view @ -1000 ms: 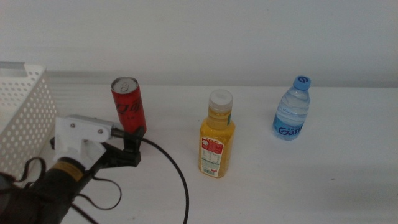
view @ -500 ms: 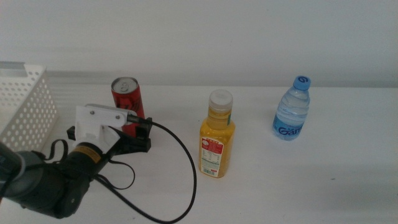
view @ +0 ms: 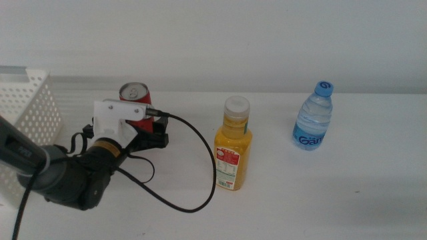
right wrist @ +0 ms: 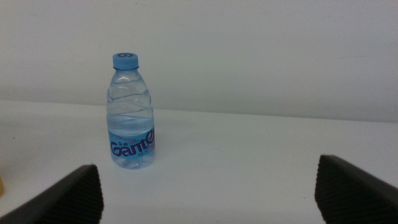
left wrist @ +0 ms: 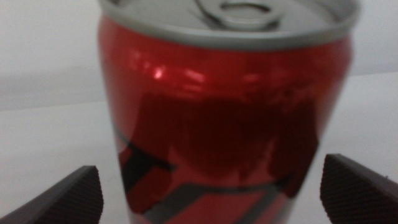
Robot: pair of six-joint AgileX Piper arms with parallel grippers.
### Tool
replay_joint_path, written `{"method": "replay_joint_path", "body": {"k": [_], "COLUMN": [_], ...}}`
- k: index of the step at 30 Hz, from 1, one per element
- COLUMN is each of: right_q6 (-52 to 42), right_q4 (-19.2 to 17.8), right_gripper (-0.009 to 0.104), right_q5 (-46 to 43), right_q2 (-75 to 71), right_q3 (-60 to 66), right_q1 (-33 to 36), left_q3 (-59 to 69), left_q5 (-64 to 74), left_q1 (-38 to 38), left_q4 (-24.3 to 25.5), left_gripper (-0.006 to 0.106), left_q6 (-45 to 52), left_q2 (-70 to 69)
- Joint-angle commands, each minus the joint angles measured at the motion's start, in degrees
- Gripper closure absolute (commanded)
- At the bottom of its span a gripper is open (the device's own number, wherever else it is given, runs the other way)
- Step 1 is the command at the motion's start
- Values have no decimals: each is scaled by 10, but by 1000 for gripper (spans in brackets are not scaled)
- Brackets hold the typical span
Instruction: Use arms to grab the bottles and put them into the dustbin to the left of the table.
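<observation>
Red can (left wrist: 227, 112) between spread left jaws, base cut off.

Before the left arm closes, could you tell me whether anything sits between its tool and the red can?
Nothing visible does. The left tool is open, its jaws on either side of the red can, which fills the gap between them.

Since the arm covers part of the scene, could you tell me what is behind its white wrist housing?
The red can stands behind it, between the open jaws of the left pincer; only its top and upper body show, its base is hidden.
</observation>
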Motion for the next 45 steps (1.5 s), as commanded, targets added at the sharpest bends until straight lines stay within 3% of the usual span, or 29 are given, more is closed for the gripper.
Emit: {"method": "replay_joint_path", "body": {"k": [1,12,15,18,24,29,34,39,45], "right_q6": [-3,-3,-3,-3,-3,-3,-3,-3,-3], "right_q4": [-5,-5,-5,-5,-5,-5,-5,-5,-5], "right_gripper": [4,4,4,4,4,4,4,4,4], "right_q5": [-5,-5,-5,-5,-5,-5,-5,-5,-5], "right_q2": [-23,-23,-23,-23,-23,-23,-23,-23,-23], "right_q3": [25,25,25,25,25,25,25,25,25], "right_q1": [-4,-4,-4,-4,-4,-4,-4,-4,-4], "left_q3": [-12,-46,-47,-52,-49,-5,39,55,49], "left_q5": [8,5,3,5,3,16,93,245,459], "left_q1": [-4,-4,-4,-4,-4,-5,-5,-5,3], "left_q4": [-6,-6,-6,-14,-27,-52,-73,-100,-193], "left_gripper": [7,7,13,31,102,102,102,102,102], "left_q6": [-4,-4,13,31,36,42,109,152,250], "left_q2": [11,42,42,46,46,-9,-105,-214,-348]}}
